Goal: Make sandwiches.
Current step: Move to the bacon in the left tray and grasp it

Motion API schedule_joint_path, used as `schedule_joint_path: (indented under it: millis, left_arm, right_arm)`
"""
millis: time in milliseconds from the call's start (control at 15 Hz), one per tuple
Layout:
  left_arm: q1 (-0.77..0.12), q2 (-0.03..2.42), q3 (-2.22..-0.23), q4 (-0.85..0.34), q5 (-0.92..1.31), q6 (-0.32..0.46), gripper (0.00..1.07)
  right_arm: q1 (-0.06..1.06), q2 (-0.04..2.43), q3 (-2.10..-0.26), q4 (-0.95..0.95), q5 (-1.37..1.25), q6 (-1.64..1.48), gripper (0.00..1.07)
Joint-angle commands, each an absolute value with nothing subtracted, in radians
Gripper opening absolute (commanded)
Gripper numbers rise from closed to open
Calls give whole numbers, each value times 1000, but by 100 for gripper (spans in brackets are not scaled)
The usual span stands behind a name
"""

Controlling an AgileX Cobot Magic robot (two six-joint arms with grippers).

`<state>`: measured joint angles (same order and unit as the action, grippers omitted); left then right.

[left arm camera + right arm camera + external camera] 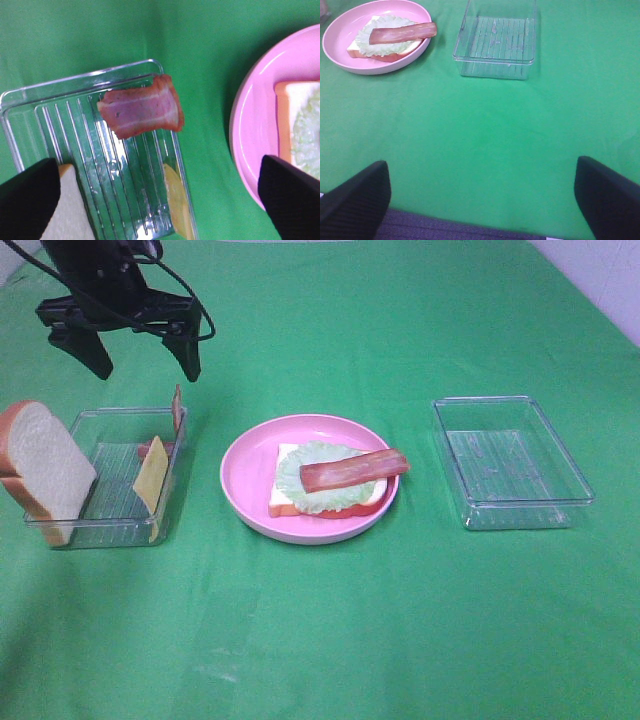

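**Sandwich parts, left to right**

Left tray (120, 412): holds bread slice (45, 465) and cheese (150, 480); spare bacon strip (177, 408) is propped at its rim. All probably light, thin and slick; pinch the bacon across its width. Above, left gripper (148, 370) gapes wide, empty. Centre: part-built sandwich (330, 482) on pink plate (240, 502). Right tray (490, 400). Right gripper (482, 200): spread wide, empty.

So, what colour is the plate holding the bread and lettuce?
The plate is pink; the exterior high view shows it best.

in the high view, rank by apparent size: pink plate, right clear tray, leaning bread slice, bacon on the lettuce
1-2. round pink plate and right clear plastic tray: too alike to rank
3. white bread slice
4. reddish-brown bacon strip
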<state>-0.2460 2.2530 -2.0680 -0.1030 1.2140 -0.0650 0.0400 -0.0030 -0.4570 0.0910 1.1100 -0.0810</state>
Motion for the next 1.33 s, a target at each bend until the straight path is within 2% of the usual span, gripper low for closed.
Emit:
schedule_joint_path:
  millis: [67, 133, 333, 600, 933, 1200, 1333]
  left_arm:
    - [-288, 2319, -2133, -100, 1314, -61, 102]
    - [-313, 2364, -2157, -101, 1294, -64, 102]
    - [-315, 2389, -2161, -100, 1276, -88, 102]
    - [-315, 2391, -2161, -37, 1277, -101, 100]
    - [-310, 2392, -2161, -12, 1270, -107, 83]
    - [-310, 2408, -2161, -12, 1270, -118, 63]
    - [-310, 2408, -2161, -12, 1259, -118, 62]
  right_arm:
    - [33, -34, -454, 101, 1107, -70, 96]
    - [33, -34, -454, 101, 1107, -70, 96]
    - [33, -34, -454, 101, 1107, -70, 96]
    - [33, -34, -454, 101, 1107, -70, 96]
    - [33, -34, -454, 101, 1107, -70, 96]
    - [33, -34, -454, 101, 1107, -70, 96]
    - [33, -34, -454, 101, 1107, -70, 96]
